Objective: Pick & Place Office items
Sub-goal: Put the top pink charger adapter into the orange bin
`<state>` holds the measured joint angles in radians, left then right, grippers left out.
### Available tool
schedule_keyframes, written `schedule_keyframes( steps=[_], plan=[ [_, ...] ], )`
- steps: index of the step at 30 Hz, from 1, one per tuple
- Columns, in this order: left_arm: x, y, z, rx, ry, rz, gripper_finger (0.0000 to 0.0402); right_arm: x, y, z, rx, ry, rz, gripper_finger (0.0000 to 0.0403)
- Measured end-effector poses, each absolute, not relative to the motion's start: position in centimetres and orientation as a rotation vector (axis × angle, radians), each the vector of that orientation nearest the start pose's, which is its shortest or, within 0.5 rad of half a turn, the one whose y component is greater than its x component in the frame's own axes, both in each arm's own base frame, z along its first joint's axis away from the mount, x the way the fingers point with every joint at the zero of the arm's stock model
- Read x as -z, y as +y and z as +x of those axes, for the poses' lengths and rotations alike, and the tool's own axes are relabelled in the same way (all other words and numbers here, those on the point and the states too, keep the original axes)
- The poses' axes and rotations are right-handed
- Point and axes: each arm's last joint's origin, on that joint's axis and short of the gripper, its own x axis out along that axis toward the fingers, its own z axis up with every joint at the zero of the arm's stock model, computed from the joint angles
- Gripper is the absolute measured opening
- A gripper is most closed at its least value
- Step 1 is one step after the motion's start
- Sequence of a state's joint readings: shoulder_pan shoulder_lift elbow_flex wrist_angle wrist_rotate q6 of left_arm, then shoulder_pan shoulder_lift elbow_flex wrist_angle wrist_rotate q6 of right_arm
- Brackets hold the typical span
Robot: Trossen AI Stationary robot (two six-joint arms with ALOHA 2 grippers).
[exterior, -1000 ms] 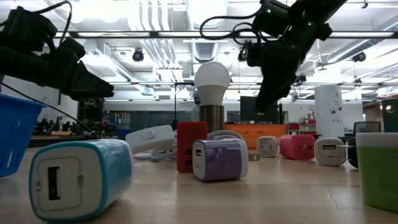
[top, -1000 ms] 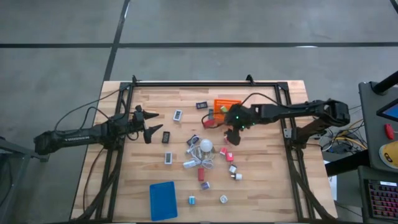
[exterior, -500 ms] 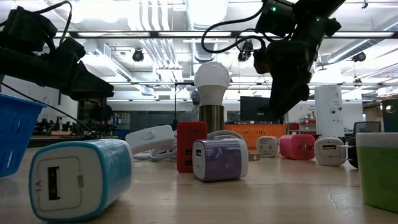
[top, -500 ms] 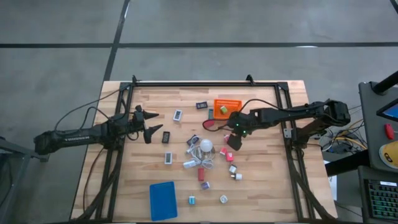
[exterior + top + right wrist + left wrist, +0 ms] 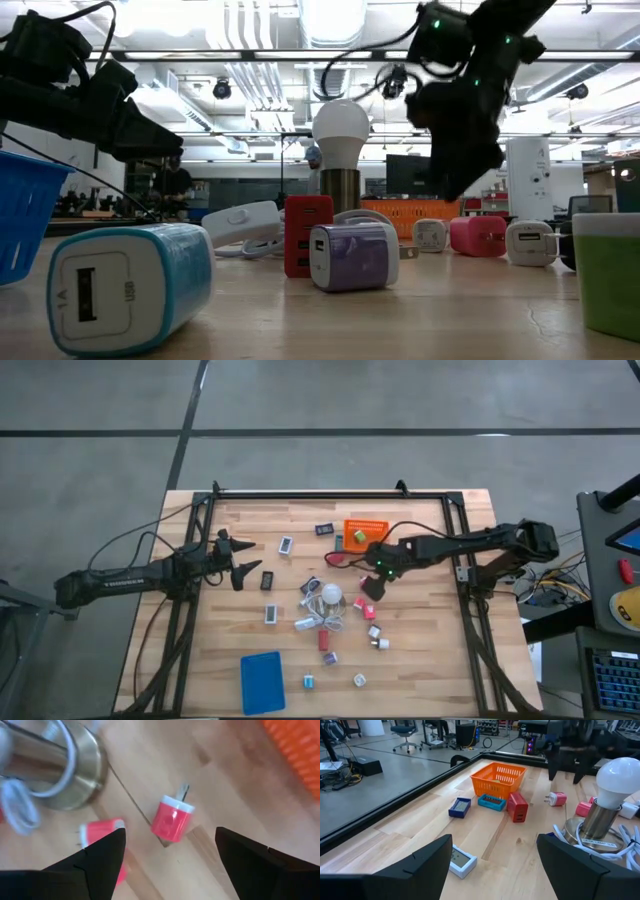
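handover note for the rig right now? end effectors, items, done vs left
Right end effector: open, empty, above the pink plug-in charger lying on the wood table near the orange mesh basket.
Left end effector: open, empty, hovering at the table's left.
Items: chargers and small devices lie scattered around the white bulb lamp; the flat blue basket sits at the near edge.
Done: one small item shows in the orange basket.
Left: nearly everything.

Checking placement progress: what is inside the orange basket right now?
In the high view the orange basket holds one small pale-green item near its corner. The left wrist view shows something pale through the mesh, but the walls hide any detail.
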<state>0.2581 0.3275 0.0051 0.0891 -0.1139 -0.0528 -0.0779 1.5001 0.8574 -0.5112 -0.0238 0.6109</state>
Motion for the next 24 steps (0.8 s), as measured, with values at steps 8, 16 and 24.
schedule_keyframes(
  steps=[8,16,24],
  plan=[
    [-14.5,3.3,11.1,-0.377,0.226,-0.076,0.03,-15.5,-2.0,28.2,0.415,1.169,0.55,0.0302],
    [-14.5,3.3,11.1,-0.377,0.226,-0.076,0.03,-14.8,-2.0,29.0,0.409,1.141,0.542,0.0302],
    [-14.3,3.3,11.0,-0.377,0.244,-0.077,0.03,-13.7,-1.7,29.2,0.42,1.175,0.516,0.0292]
  ],
)
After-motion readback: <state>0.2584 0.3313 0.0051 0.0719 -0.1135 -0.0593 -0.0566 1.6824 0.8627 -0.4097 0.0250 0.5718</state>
